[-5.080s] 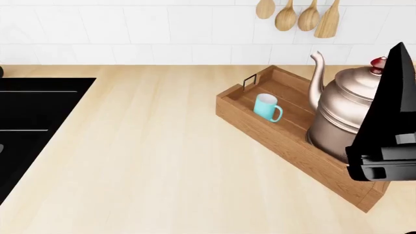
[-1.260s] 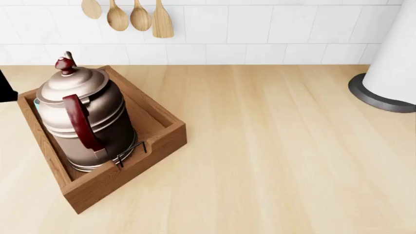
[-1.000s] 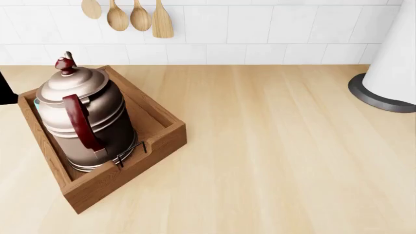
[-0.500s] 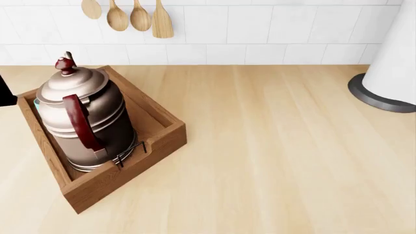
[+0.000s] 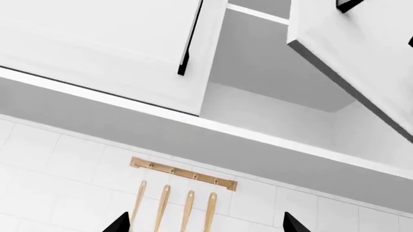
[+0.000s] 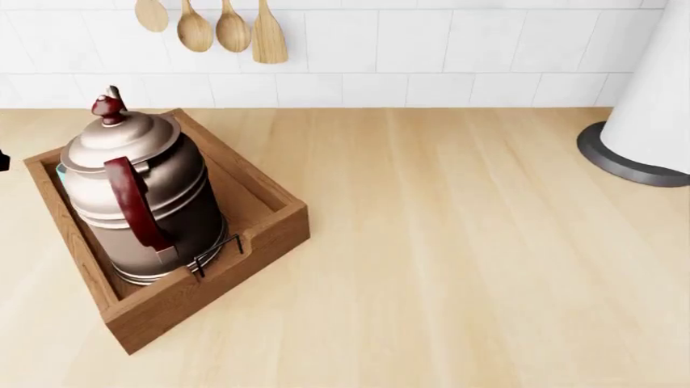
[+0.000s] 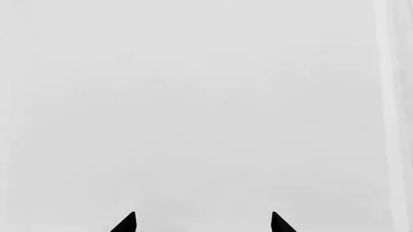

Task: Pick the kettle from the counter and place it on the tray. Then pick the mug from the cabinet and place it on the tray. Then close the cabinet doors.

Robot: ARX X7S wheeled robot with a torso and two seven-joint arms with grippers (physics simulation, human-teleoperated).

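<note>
STEP: close cabinet doors (image 5: pixel 193 38) | kettle (image 6: pixel 140 190) stands in tray (image 6: pixel 275 212); mug hidden behind it | left gripper (image 5: pixel 203 223) fingertips wide, empty; right gripper (image 7: pixel 201 223) likewise | ADVICE: push each door's outer face squarely

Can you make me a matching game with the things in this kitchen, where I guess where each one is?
Things:
1. tall copper-coloured metal kettle
2. four light wooden spoons
3. white cylinder on a dark grey base

Places:
A. hanging on the white tiled wall
B. standing on the beige counter, far right
C. sitting in the brown wooden tray

Pairs: 1-C, 2-A, 3-B
</note>
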